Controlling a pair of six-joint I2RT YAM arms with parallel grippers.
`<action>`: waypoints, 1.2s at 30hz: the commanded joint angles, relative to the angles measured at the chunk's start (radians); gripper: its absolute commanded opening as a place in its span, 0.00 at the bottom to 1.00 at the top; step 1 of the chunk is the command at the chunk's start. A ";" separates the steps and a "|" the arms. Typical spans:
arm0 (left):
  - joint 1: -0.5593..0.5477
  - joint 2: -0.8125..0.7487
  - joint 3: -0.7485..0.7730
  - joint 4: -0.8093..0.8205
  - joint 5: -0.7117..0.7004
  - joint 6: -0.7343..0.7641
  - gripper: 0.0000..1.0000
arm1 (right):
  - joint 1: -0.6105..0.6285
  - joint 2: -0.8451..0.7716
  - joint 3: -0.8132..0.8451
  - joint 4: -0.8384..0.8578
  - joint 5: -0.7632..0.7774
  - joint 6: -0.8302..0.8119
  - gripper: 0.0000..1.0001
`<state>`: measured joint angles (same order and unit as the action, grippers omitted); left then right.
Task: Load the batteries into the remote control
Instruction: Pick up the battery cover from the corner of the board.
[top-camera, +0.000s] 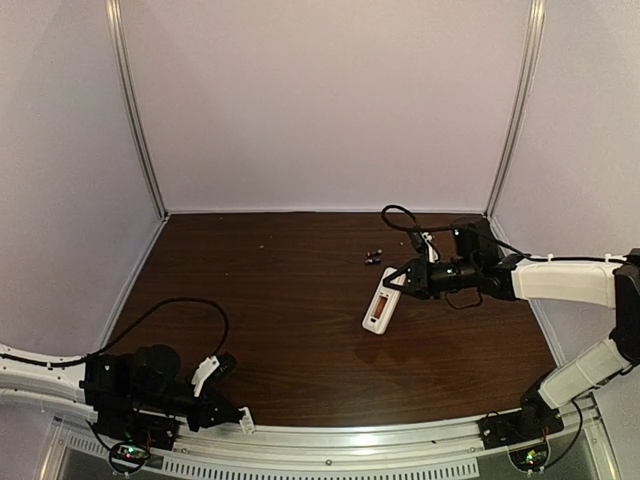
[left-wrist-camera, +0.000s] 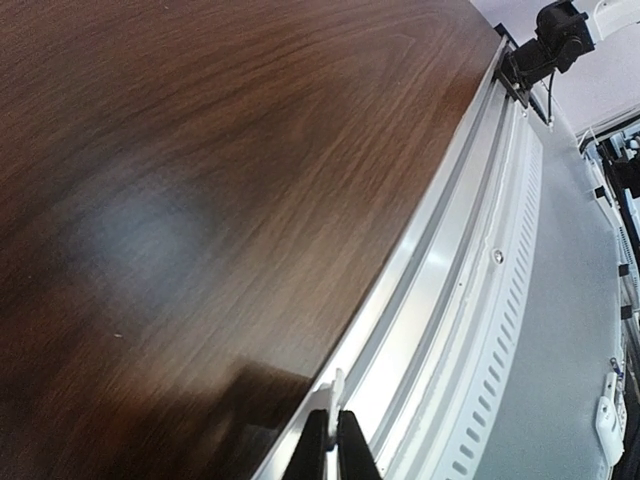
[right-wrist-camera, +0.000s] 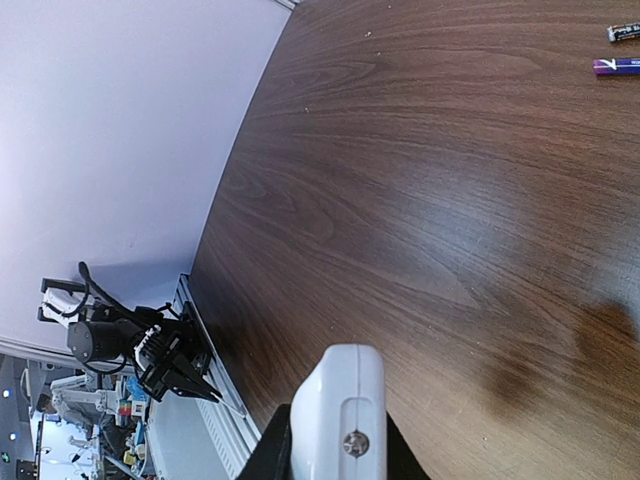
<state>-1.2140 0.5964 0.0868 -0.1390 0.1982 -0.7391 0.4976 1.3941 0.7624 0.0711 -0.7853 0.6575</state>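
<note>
The white remote control (top-camera: 381, 301) lies slanted right of the table's middle, with a reddish recess showing on its upper face. My right gripper (top-camera: 405, 280) is shut on its far end. In the right wrist view the remote's end (right-wrist-camera: 338, 395), with a screw in it, fills the space between the dark fingers of the right gripper (right-wrist-camera: 338, 452). Two batteries (top-camera: 375, 257) lie just beyond the remote; they also show at the top right of the right wrist view, one dark (right-wrist-camera: 622, 33) and one purple (right-wrist-camera: 615, 66). My left gripper (top-camera: 240, 418) hangs over the near rail, shut on a thin white plastic piece (left-wrist-camera: 337, 392).
A metal rail (left-wrist-camera: 440, 270) and a perforated white strip run along the table's near edge. Pale walls close in the back and both sides. A black cable (top-camera: 180, 305) loops onto the table from the left arm.
</note>
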 joint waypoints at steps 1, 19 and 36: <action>0.004 0.003 0.030 0.172 -0.039 0.000 0.00 | -0.005 0.014 0.035 0.010 -0.001 -0.008 0.00; -0.143 0.277 0.231 0.176 -0.083 0.333 0.00 | -0.005 0.038 0.060 -0.011 -0.006 -0.028 0.00; -0.156 0.289 0.209 0.147 -0.120 0.211 0.62 | -0.010 0.049 0.061 -0.004 -0.011 -0.027 0.00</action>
<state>-1.3670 0.9131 0.3214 -0.0174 0.0956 -0.4583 0.4973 1.4376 0.7982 0.0555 -0.7856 0.6346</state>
